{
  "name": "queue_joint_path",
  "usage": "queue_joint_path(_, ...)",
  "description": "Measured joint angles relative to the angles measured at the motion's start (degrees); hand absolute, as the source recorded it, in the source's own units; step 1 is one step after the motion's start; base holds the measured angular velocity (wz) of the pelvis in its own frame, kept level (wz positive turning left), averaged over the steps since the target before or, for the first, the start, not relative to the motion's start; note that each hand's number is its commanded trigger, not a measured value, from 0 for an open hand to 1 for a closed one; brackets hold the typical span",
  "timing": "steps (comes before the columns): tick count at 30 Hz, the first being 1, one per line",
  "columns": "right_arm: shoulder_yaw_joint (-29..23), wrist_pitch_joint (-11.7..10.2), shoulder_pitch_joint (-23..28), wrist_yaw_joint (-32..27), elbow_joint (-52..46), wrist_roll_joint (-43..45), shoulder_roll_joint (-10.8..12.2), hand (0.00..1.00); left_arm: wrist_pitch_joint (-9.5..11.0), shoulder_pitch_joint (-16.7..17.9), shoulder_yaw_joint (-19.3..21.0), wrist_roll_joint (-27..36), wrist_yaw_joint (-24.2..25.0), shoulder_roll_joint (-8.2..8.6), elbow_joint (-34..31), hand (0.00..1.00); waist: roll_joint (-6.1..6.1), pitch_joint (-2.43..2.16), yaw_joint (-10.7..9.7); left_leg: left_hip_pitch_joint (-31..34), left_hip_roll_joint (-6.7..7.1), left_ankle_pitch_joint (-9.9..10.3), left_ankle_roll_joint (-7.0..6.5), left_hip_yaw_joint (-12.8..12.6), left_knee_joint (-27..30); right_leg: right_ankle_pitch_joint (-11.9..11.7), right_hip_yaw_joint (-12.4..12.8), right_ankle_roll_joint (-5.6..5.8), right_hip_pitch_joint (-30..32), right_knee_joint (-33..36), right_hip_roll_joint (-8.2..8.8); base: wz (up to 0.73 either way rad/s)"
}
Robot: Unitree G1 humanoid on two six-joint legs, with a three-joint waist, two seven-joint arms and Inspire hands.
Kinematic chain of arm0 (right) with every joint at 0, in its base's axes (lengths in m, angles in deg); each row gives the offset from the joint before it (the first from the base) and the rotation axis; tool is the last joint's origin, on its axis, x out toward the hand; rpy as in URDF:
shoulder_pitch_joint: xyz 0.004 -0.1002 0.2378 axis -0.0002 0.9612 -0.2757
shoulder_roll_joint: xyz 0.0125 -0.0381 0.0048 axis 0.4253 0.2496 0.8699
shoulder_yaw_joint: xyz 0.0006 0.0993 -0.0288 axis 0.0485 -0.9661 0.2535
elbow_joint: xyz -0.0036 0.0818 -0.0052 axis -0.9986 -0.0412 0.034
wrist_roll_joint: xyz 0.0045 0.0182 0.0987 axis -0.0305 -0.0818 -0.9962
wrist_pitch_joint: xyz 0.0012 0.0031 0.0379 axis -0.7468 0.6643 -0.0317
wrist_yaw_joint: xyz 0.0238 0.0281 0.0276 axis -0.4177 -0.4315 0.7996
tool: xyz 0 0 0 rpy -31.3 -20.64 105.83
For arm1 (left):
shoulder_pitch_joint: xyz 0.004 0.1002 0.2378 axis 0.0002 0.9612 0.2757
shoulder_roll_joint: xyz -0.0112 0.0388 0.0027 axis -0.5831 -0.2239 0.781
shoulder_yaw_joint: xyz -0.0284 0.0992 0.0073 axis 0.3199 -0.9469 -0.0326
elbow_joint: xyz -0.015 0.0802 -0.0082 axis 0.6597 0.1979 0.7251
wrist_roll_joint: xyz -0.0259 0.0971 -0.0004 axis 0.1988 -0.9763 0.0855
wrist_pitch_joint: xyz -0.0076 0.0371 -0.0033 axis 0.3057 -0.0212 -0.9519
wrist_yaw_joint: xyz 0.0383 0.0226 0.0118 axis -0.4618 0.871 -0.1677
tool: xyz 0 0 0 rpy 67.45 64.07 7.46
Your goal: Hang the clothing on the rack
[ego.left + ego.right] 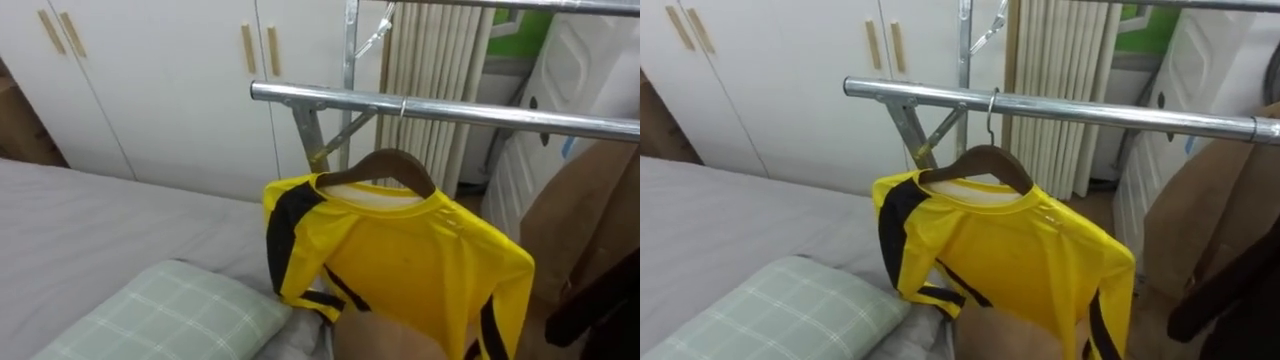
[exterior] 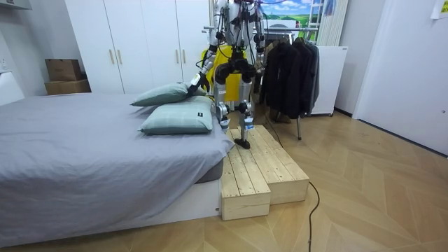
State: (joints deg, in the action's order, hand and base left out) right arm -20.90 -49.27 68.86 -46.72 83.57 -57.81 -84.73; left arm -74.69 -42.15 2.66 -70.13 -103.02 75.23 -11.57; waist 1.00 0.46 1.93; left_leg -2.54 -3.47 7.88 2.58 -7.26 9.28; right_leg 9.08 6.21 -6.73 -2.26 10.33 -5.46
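The yellow shirt with black stripes [image 1: 1025, 265] hangs on a brown wooden hanger [image 1: 985, 160], whose hook appears to sit over the silver metal rail [image 1: 1100, 110] — this garment looks hung. The left hand [image 2: 192, 86] reaches near the grey bed [image 2: 84, 147], by its far edge; its fingers cannot be told. The next move — probably fetching another garment.

Bed [image 2: 84, 150]: grey cover, smooth. Two pillows lie on it near the edge by the rack: a pale green checked pillow [image 2: 179, 120] flat on the cover, and a second pillow [image 2: 162, 95] just behind it. Metal rail [image 1: 1090, 110]: horizontal, and carries a wooden hanger [image 1: 985, 160] by its hook, with a yellow shirt [image 1: 1010, 260] draped on the hanger. Stepped wooden platform [image 2: 259, 171]: sits on the wood floor [image 2: 378, 189], butted against the bed's side; the robot stands on its far end.
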Motion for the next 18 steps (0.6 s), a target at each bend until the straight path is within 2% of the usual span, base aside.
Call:
queue_joint_path(3, 0.4, 0.3, -0.5, 0.0, 0.0, 0.7, -0.1, 0.00, -0.2, 0.4, -0.9, -1.4, 0.1, 0.10, 0.2, 0.00, -0.16, -0.07, 0.3, 2.1, 0.00, -0.1, 0.30, 2.1, 1.1, 0.0, -2.9, -0.46, 0.3, -0.7, 0.23, 0.51)
queue_joint_path(7, 0.2, 0.9, -0.7, -0.1, 0.0, 2.8, -0.3, 0.00, -1.7, 0.6, -0.5, -2.2, 1.0, 0.71, 0.1, 0.00, -0.35, -0.23, 1.4, 4.6, -0.20, -0.9, 0.76, 1.5, 2.6, 0.2, -8.0, -1.34, 0.2, -1.6, 0.69, 0.61)
queue_joint_path(8, 0.2, 1.0, -0.8, -0.2, -0.2, 3.2, -0.4, 0.00, -2.0, 0.5, -0.6, -2.0, 1.7, 0.76, 0.0, 0.00, 0.29, -0.35, 1.4, 5.7, -0.44, -1.1, 0.45, -0.8, 4.0, 0.5, -11.2, -1.77, 0.3, -1.7, 1.30, 1.09)
queue_joint_path(9, 0.1, 1.1, -0.8, -0.5, -0.5, 4.3, -0.5, 0.00, -2.2, 0.4, -0.6, -2.0, 2.5, 0.97, 0.0, 0.00, 0.19, -0.31, 1.4, 7.0, -1.99, 0.9, -0.61, -6.3, 8.4, 1.1, -14.5, -2.07, 0.2, -1.7, 1.51, 1.08)
queue_joint_path(10, 0.2, 1.1, -0.8, -0.6, -0.7, 4.9, -0.6, 0.00, -2.4, 0.1, -0.6, -1.9, 3.0, 1.10, 0.0, 0.00, 0.15, -0.28, 1.4, 7.5, -2.98, 2.3, -0.96, -9.0, 11.2, 1.4, -16.2, -2.24, 0.1, -1.7, 1.47, 1.23)
queue_joint_path(11, 0.2, 1.2, -0.8, -0.8, -1.0, 5.6, -0.6, 0.00, -2.8, 0.0, -0.6, -1.8, 4.0, 1.29, 0.1, 0.00, 0.07, -0.19, 1.4, 7.9, -4.90, 4.5, -1.63, -13.4, 16.0, 1.9, -19.8, -2.56, -0.1, -1.3, 1.41, 1.05)
queue_joint_path(12, 0.1, 1.4, -0.9, -1.0, -1.0, 5.9, -0.5, 0.00, -2.8, -0.2, -0.6, -1.8, 4.5, 1.31, 0.0, 0.00, -0.11, -0.02, 1.5, 7.9, -5.66, 5.4, -1.88, -14.7, 18.4, 2.3, -22.0, -2.68, -0.3, -1.2, 1.44, 1.44)
queue_joint_path(14, -0.7, 2.3, -0.8, -1.9, -2.6, 7.5, -0.5, 0.00, -2.9, -0.8, -0.8, -1.5, 6.9, 1.47, -0.7, 0.00, -0.17, 0.09, 0.8, 7.6, -8.47, 8.1, -1.86, -16.5, 27.9, 4.0, -29.9, -2.77, -0.8, -0.8, 1.47, 1.71)
queue_joint_path(15, -1.2, 2.3, -0.8, -1.9, -2.9, 7.7, -0.5, 0.00, -2.8, -1.1, -0.8, -1.4, 7.3, 1.53, -0.8, 0.00, -0.17, 0.10, 0.5, 7.3, -8.99, 8.7, -1.51, -16.4, 29.5, 4.4, -31.7, -2.74, -0.7, -0.4, 1.49, 1.84)
queue_joint_path(17, -2.2, 2.1, -0.5, -2.0, -3.2, 7.4, -0.4, 0.00, -2.1, -2.3, -0.9, -1.3, 9.2, 1.58, -1.3, 0.00, -0.41, 0.16, -0.2, 3.7, -9.63, 9.6, 0.03, -16.6, 30.8, 5.3, -39.1, -2.61, -0.7, -0.4, 1.47, 1.86)
queue_joint_path(18, -2.8, 2.0, -0.7, -2.0, -3.1, 7.3, -0.4, 0.00, -1.8, -2.7, -0.9, -1.3, 9.3, 1.59, -1.3, 0.00, -0.20, 0.15, -0.2, 1.3, -9.50, 10.1, 0.74, -17.3, 28.8, 5.5, -41.9, -2.49, -0.6, -0.4, 1.48, 1.49)
